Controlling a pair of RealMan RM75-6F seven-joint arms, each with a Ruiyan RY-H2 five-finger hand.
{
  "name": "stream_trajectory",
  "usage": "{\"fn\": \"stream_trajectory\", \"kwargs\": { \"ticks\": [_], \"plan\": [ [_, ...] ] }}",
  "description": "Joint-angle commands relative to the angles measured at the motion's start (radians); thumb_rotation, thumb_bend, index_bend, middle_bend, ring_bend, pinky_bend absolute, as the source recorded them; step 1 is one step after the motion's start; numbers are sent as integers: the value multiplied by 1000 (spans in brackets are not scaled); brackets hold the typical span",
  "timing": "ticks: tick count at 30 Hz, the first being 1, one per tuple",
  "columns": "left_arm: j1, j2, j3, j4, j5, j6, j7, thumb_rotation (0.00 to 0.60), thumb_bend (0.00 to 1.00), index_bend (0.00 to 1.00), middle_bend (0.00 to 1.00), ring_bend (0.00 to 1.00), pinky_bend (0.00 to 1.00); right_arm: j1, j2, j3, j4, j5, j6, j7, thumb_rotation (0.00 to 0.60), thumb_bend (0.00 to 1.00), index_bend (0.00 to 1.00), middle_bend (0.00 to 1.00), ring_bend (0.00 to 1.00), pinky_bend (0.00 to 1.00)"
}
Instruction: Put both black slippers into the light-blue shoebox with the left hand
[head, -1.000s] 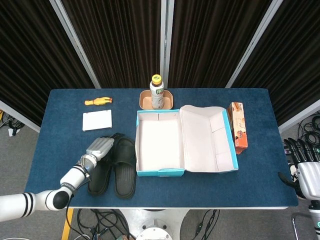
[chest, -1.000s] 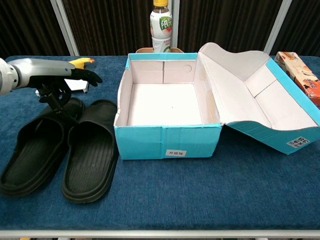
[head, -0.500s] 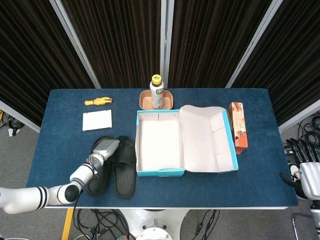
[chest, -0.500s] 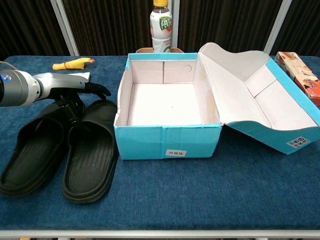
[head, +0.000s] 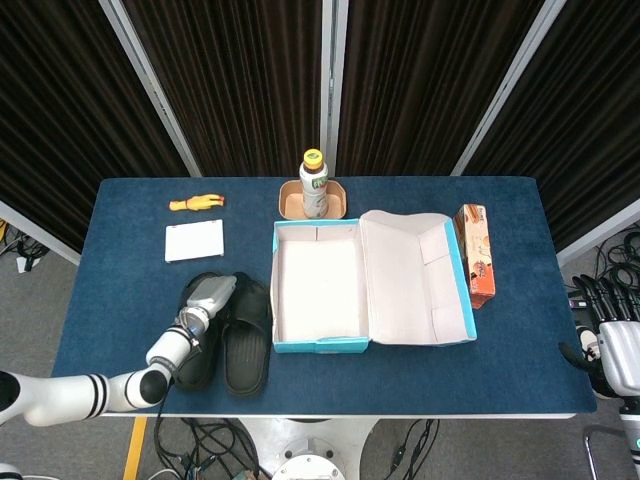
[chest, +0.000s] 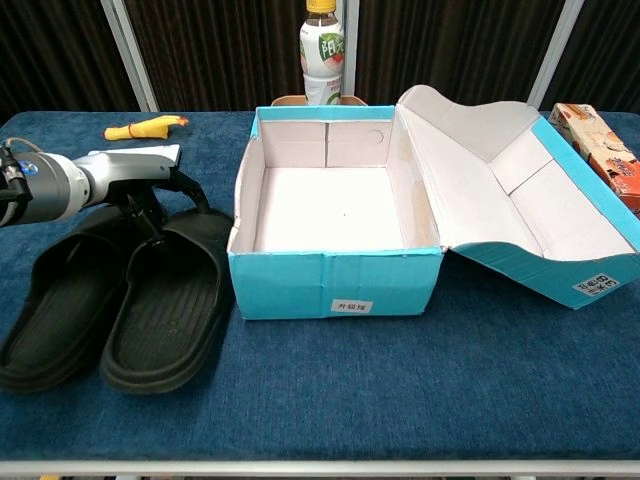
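At lower left of the head view, left hand (head: 209, 297) rests on the toe ends of both black slippers (head: 228, 333), fingers curled down over the straps; whether it actually grips a strap, cannot tell. Slippers lie side by side on the blue table (head: 500, 370), the inner one touching or just beside the light-blue shoebox (head: 318, 285), which stands open at frame centre, lid flapped rightward. Right hand (head: 612, 345) hangs off the table at the lower right edge, fingers apart, holding nothing.
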Motion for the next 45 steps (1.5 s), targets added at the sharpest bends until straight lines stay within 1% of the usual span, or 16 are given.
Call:
{"fn": "stream_trajectory", "kwargs": {
  "ticks": [1, 6, 11, 15, 18, 21, 22, 24, 28, 31, 34, 40, 45],
  "plan": [
    [21, 23, -12, -30, 16, 32, -24, 600, 0, 508, 494, 869, 865, 0, 0, 1, 1, -1, 2, 2, 600, 88, 0, 83, 0, 36],
    [40, 94, -18, -108, 62, 86, -14, 600, 0, 511, 497, 869, 866, 0, 0, 0, 3, -7, 7, 6, 600, 89, 0, 82, 0, 36],
    [62, 164, -27, -198, 95, 178, 16, 600, 0, 509, 496, 869, 866, 1, -1, -2, 4, -16, 9, 10, 600, 89, 0, 82, 0, 36],
    [91, 226, -47, -257, 125, 226, -3, 600, 0, 507, 495, 869, 866, -2, 1, -2, 5, -19, 17, 13, 600, 90, 0, 82, 0, 36],
    [128, 278, -80, -290, 160, 267, -62, 600, 0, 506, 495, 869, 866, -5, 4, -2, 4, -20, 23, 13, 600, 89, 0, 83, 0, 36],
    [169, 300, -139, -298, 211, 305, -179, 600, 0, 506, 494, 866, 865, -6, 7, -2, 1, -20, 25, 9, 600, 89, 0, 82, 0, 36],
    [183, 293, -168, -289, 241, 313, -244, 600, 0, 506, 494, 861, 865, -5, 8, -2, -1, -21, 25, 7, 600, 89, 0, 82, 0, 36],
    [195, 269, -207, -266, 294, 308, -350, 600, 0, 506, 493, 842, 861, -4, 12, -1, -5, -23, 26, 1, 600, 89, 0, 82, 0, 36],
    [179, 180, -275, -179, 416, 246, -584, 600, 0, 506, 491, 758, 859, -4, 26, 4, -23, -23, 31, -18, 600, 89, 0, 82, 0, 36],
    [139, 96, -305, -89, 479, 220, -677, 600, 0, 504, 490, 707, 845, -8, 40, 6, -41, -20, 38, -35, 600, 89, 0, 82, 0, 36],
    [90, 7, -327, 6, 513, 202, -733, 600, 0, 501, 489, 686, 834, -12, 53, 7, -59, -13, 40, -50, 600, 89, 0, 83, 0, 36],
    [4, -129, -333, 191, 582, 119, -869, 600, 0, 468, 488, 682, 784, -13, 73, 11, -87, 5, 32, -70, 600, 89, 0, 82, 0, 36],
    [-45, -220, -340, 310, 593, 95, -910, 600, 0, 457, 488, 682, 764, -9, 88, 16, -112, 10, 25, -94, 600, 90, 0, 82, 0, 37]
  ]
}}
